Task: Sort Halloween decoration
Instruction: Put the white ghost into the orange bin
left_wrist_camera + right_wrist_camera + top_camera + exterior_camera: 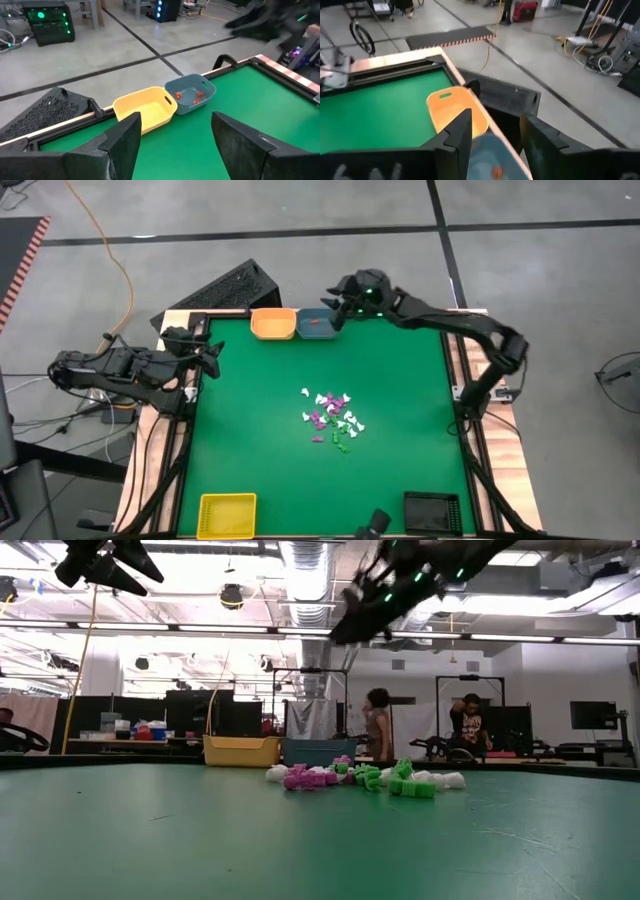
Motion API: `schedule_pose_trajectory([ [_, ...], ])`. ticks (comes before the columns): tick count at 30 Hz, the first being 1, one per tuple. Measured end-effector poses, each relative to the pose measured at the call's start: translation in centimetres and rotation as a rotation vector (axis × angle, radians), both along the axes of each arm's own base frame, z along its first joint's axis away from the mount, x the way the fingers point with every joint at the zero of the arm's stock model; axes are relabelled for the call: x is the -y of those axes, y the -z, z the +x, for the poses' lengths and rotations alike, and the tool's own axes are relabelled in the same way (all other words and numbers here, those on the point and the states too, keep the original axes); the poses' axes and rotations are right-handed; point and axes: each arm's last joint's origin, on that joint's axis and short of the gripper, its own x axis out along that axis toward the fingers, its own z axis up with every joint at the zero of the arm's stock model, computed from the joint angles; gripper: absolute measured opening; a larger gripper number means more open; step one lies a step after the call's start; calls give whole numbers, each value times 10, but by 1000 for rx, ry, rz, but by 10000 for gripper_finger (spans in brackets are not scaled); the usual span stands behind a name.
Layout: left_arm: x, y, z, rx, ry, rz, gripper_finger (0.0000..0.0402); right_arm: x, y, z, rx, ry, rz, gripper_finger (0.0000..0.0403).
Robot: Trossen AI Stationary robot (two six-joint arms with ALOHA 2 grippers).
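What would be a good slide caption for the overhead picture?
Right claw hovers open over the blue tray; tiny trinkets wait mid-table.

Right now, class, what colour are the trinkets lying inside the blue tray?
Orange-red trinkets in the blue tray; the left wrist view shows them best.

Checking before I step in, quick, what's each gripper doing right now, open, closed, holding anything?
Left gripper: open, empty, at the table's left edge.
Right gripper: open, nothing between its fingers, over the blue tray.
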Motion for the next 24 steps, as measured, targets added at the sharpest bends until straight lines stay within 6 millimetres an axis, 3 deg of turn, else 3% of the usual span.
schedule_pose_trajectory([
  [5, 1, 0, 1, -23, 32, 6, 231, -39, -15, -28, -149, -59, 121, 153],
  [9, 1, 1, 1, -47, 83, 2, 231, -81, -7, -39, -265, -142, 222, 147],
  [17, 2, 1, 2, -68, 123, 3, 231, -169, 54, -35, -382, -166, 382, 135],
  [24, 2, 0, 2, -93, 139, 39, 231, -230, 96, -29, -471, -47, 277, 132],
])
